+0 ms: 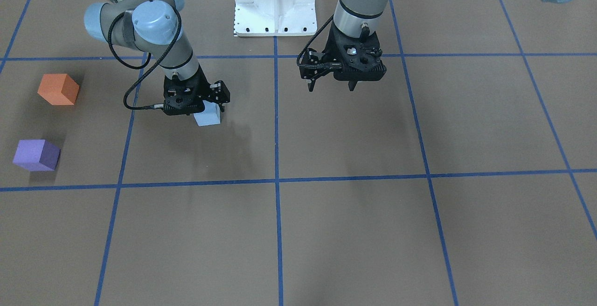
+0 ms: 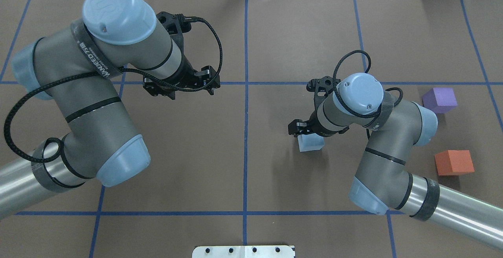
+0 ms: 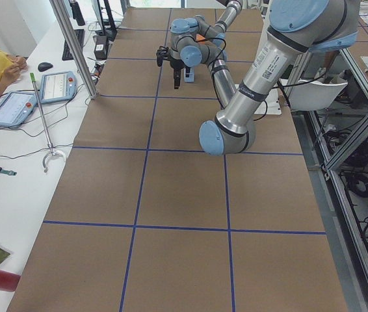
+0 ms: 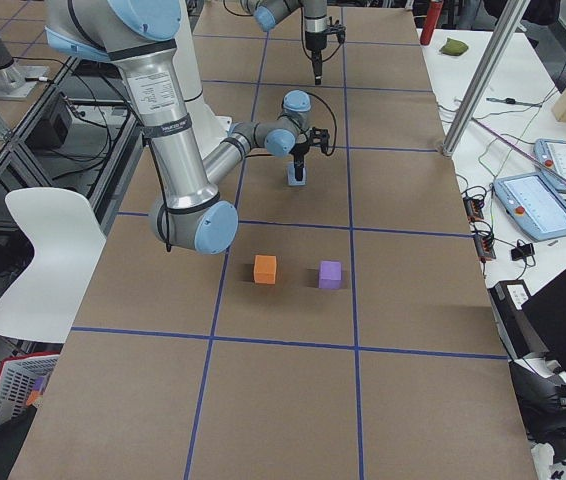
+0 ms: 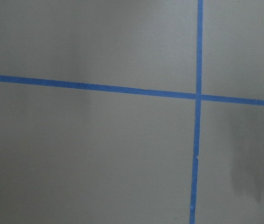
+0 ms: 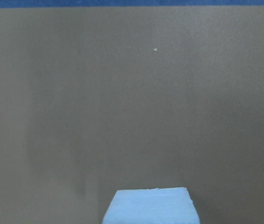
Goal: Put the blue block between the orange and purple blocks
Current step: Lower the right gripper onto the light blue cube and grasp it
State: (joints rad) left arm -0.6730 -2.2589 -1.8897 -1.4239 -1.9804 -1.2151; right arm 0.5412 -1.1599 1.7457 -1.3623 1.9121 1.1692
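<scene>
The matte, pale blue block (image 1: 208, 117), a crisp-edged, foam-like cube, sits directly under the right jaws, which straddle its top; they are wide open and do not pinch it. The left jaws hang wide apart over the smooth brown worktop (image 1: 354, 231) crossed by blue tape. The orange block (image 1: 58, 89) and purple block (image 1: 36, 155), matte cubes standing apart, lie well beyond the right jaws, away from the left jaws.

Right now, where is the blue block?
In the overhead view, the blue block sits right of centre, directly under the right gripper, left of the purple block and orange block.
</scene>
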